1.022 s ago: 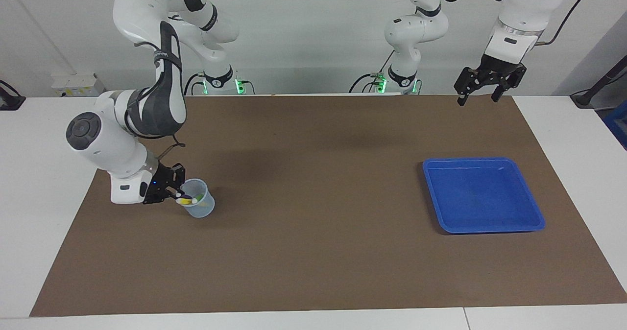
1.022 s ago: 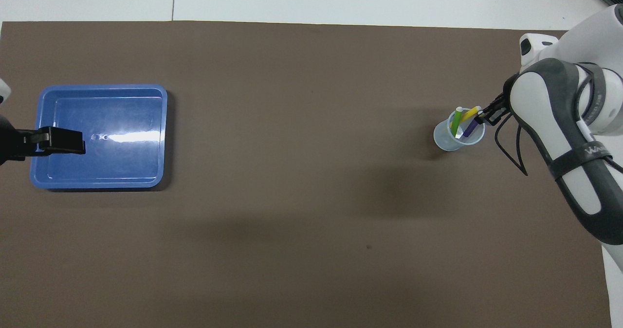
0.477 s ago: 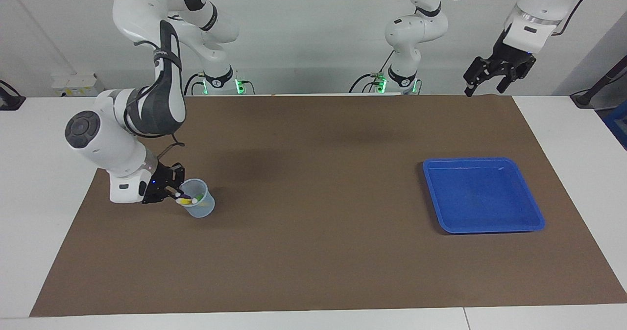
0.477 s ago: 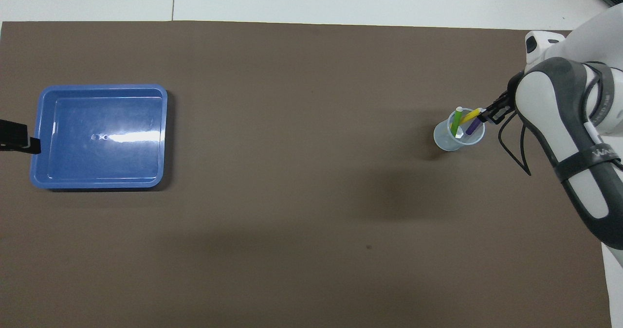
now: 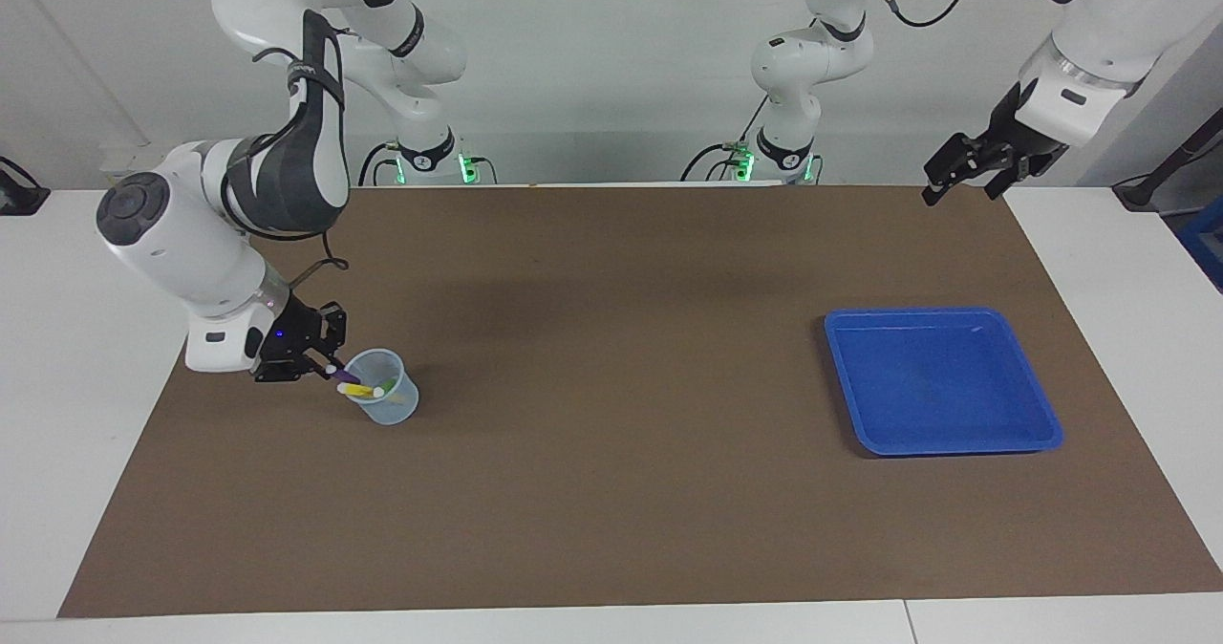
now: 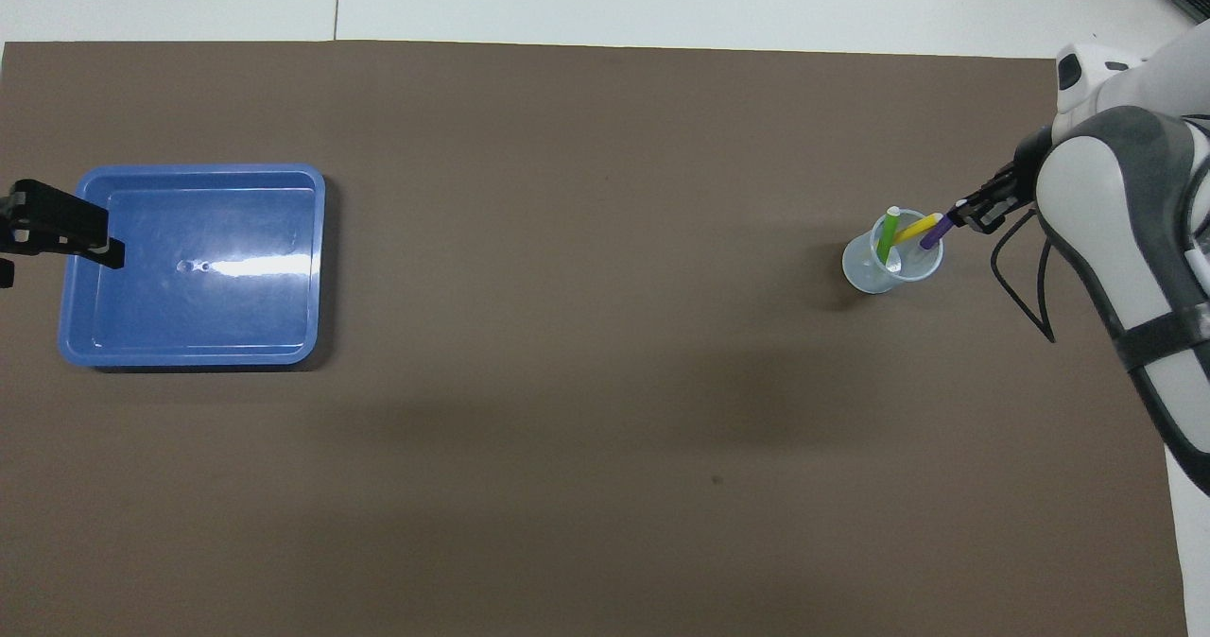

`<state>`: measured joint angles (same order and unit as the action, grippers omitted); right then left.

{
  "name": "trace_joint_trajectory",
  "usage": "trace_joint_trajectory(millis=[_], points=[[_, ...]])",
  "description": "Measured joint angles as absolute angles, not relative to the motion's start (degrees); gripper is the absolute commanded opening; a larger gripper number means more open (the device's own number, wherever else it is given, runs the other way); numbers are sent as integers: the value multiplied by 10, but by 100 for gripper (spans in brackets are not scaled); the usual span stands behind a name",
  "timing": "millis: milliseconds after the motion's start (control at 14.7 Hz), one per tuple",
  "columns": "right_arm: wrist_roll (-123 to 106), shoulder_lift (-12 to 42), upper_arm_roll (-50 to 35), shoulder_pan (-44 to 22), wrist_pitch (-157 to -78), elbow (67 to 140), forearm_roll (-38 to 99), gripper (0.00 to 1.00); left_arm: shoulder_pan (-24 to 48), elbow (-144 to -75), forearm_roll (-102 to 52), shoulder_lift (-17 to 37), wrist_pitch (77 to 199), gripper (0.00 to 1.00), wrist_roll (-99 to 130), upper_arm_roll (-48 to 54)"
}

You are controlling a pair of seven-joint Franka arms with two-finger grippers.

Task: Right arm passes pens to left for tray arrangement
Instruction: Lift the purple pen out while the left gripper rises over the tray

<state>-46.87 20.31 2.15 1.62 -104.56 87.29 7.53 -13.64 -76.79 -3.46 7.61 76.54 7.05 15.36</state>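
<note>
At the right arm's end of the mat stands a small translucent cup (image 5: 390,405) (image 6: 874,273). A green pen (image 6: 887,236) and a yellow pen (image 5: 363,392) (image 6: 913,231) lean in it. My right gripper (image 5: 320,370) (image 6: 974,212) sits low beside the cup, shut on the cap end of the purple pen (image 5: 342,375) (image 6: 936,232), which slants out over the rim. An empty blue tray (image 5: 941,381) (image 6: 189,335) lies at the left arm's end. High over the tray's outer edge, my left gripper (image 5: 958,193) hangs open and holds nothing.
A brown mat (image 5: 611,338) covers most of the white table. The cup and the tray are the only things on it, with a wide bare stretch between them. The arms' bases (image 5: 783,152) stand along the edge nearest the robots.
My right gripper has risen a little at the cup, pulling the purple pen up with it. The left gripper has shifted only slightly.
</note>
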Motion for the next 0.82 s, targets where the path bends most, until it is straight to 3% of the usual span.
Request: trace_joint_trajectory(millis=[273,477,818], points=[[-469,172,21,15,-1035,873,75,0,-121,-715,-37,137,755,97,73,157],[-469,149,20,4,-1031,873,75,0,-116,-721,-45,130,753,95,117,159],[-454,108,18,-59,-1014,873,73,0,-115,-799,-120,90,752,97,254,160]])
